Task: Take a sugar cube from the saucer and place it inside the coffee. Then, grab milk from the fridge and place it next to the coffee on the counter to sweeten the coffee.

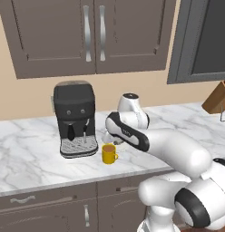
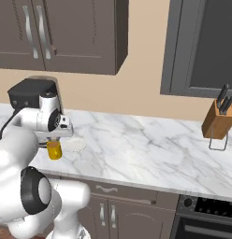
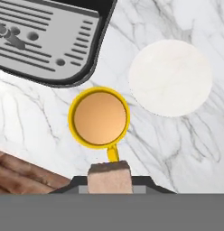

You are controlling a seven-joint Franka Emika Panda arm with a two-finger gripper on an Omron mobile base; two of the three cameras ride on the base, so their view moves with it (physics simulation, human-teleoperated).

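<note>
Gripper: the two-finger gripper [image 3: 109,187] on the white arm is clamped on a small pale brown sugar cube [image 3: 109,177]; in the hand view the cube sits at 6 o'clock, between the dark finger tips.
Coffee: a small yellow mug with a side handle [image 3: 99,118], filled with light brown liquid, stands on the counter. In the hand view it lies near centre, its handle pointing to 6 o'clock, toward the cube.
Cube and mug: the cube is just beyond the handle end, not over the mug's opening.
Saucer: a round white saucer [image 3: 170,77] lies at 2 o'clock from the mug in the hand view, close to it but apart; its top is bare.
Coffee machine: a black boxy coffee machine [image 1: 74,118] with a grey slotted drip tray stands at 10 o'clock from the mug in the left base view, just beside it.
Counter: a white marble slab with grey veins [image 2: 150,149] over dark grey-brown cabinets with silver handles.
Knife block: a wooden block with dark-handled knives [image 2: 220,117], at 3 o'clock in the right base view, well apart from the mug.
Writing: no brand, label or lettering can be read on any item.
</note>
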